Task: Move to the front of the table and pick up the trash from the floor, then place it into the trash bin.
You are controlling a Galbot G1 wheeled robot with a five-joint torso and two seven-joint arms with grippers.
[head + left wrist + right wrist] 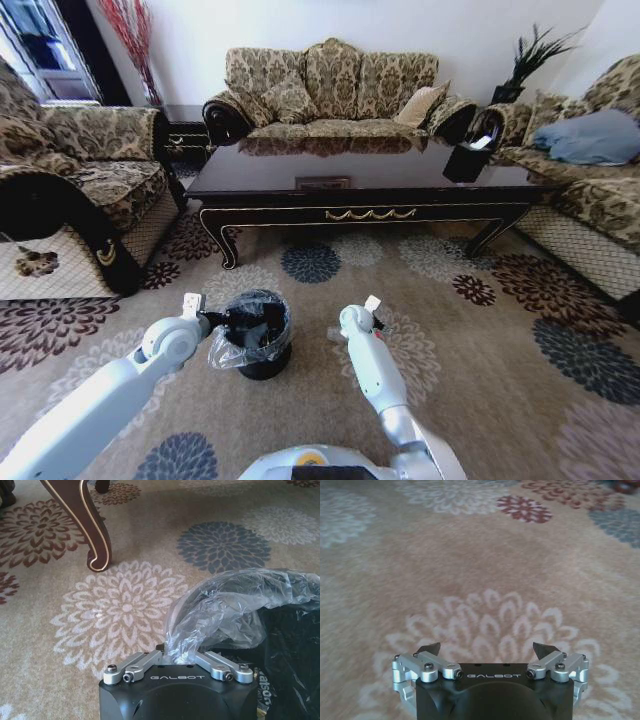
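The trash bin (262, 345) stands on the carpet just ahead of me, black with crinkly clear plastic (225, 610) at its rim. My left gripper (228, 322) reaches over the bin's left rim. In the left wrist view the left gripper (177, 652) is shut, and the clear plastic rises from between its folded links. I cannot tell whether that plastic is the bin's liner or a loose piece. My right gripper (368, 308) hovers to the right of the bin. Seen from the wrist, the right gripper (487, 650) is open over bare carpet. The trash on the floor lies beside my right gripper. The table (360, 185) lies beyond the bin.
Sofas surround the table on the left (70, 190), back (335, 95) and right (590, 170). A black box holder (468, 155) sits on the table's right end. A carved table leg (95, 535) stands on the flowered carpet (485, 570), which runs open to the right of the bin.
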